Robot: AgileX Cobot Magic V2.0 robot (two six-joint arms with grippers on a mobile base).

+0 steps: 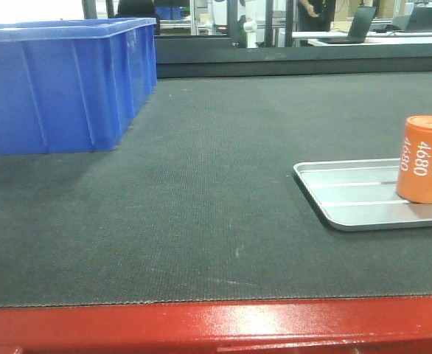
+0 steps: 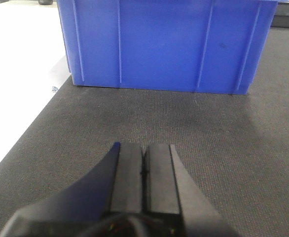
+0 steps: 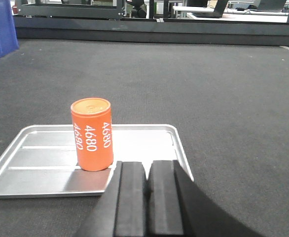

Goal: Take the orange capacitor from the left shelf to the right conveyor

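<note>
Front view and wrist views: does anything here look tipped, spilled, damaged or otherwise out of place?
Nothing stands out. The small orange cylinder printed "4680" stands upright on the flat silver metal tray, which lies flat on the dark textured belt. The blue plastic bin sits squarely on the belt. Both grippers are shut and empty.

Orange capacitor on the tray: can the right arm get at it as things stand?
Probably yes. The orange capacitor stands upright on the silver tray, just ahead and left of the right gripper, nothing between them; its jaws look nearly shut and must open first.
</note>
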